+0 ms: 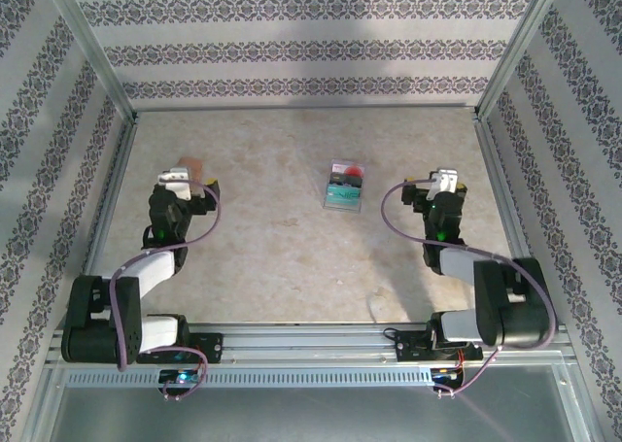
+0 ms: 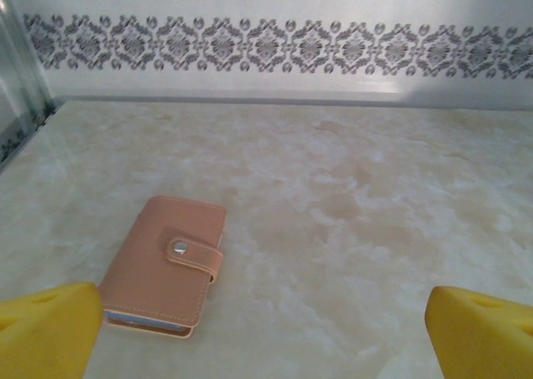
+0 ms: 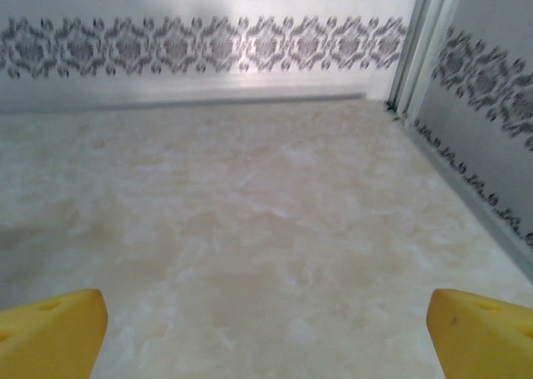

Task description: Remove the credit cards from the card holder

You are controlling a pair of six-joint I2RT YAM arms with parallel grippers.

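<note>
Wallet (image 2: 166,262) is noted flat and snapped shut just ahead of left gripper (image 2: 266,337), which, like right gripper (image 3: 266,337), is held wide apart and empty; light, soft leather is judged best pinched at tab (image 2: 197,258), while cards (image 1: 343,185), well apart to the right, are judged stiff and slick.

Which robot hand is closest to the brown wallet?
The left gripper. The closed brown wallet lies just ahead of its yellow fingers, while the right gripper sits across the table, beyond the card stack.
</note>
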